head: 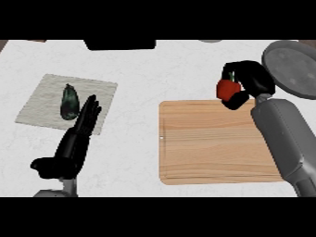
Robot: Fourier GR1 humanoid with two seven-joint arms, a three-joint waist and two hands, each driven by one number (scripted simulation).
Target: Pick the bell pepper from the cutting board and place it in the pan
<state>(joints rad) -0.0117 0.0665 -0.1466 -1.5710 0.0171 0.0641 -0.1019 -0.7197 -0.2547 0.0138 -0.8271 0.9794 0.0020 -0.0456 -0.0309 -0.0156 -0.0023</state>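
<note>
Resting open at surface's left: left robot hand (78, 139); right robot hand (246, 85) clamped round bell pepper (227, 89) beside pan (298, 69), likely light, stiff, slick-skinned.

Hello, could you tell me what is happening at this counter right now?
The robot's right hand has its fingers curled round a red bell pepper, holding it over the counter between the wooden cutting board and the grey pan. The pepper is not yet in the pan. The left hand rests open beside a dark vegetable on a cloth.
</note>
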